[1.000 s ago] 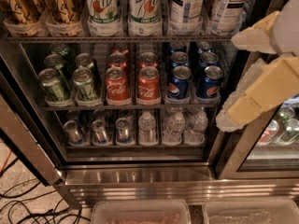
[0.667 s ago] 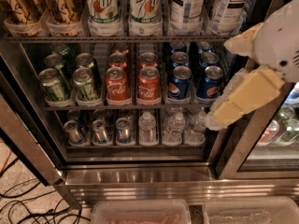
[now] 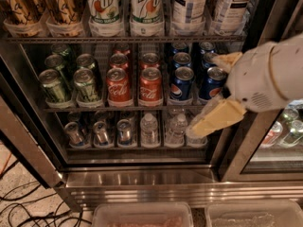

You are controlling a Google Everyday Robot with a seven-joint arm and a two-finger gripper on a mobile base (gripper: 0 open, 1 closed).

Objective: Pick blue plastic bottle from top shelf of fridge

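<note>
Two blue plastic bottles [image 3: 189, 6] with blue-and-white checked labels stand at the right end of the top shelf [image 3: 71, 39] of the fridge [image 3: 142, 178]; their caps are cut off by the frame's top edge. Left of them are two 7up bottles [image 3: 128, 8] and amber bottles [image 3: 38, 6]. My gripper [image 3: 204, 96] hangs at the right, one rack lower, in front of the Pepsi cans [image 3: 182, 82]. Its cream fingers [image 3: 218, 119] are spread apart with nothing between them, so it is open and well below the blue bottles.
The middle rack holds green cans [image 3: 71, 82], Coca-Cola cans [image 3: 135, 84] and Pepsi cans. Small water bottles [image 3: 163, 129] and cans fill the lowest rack. A dark door frame [image 3: 241, 145] rises at right. Cables [image 3: 28, 202] lie on the floor at left; clear bins [image 3: 142, 215] sit below.
My gripper has swung left and down across the door frame, from the right edge to a spot in front of the Pepsi cans. Nothing in the fridge has moved.
</note>
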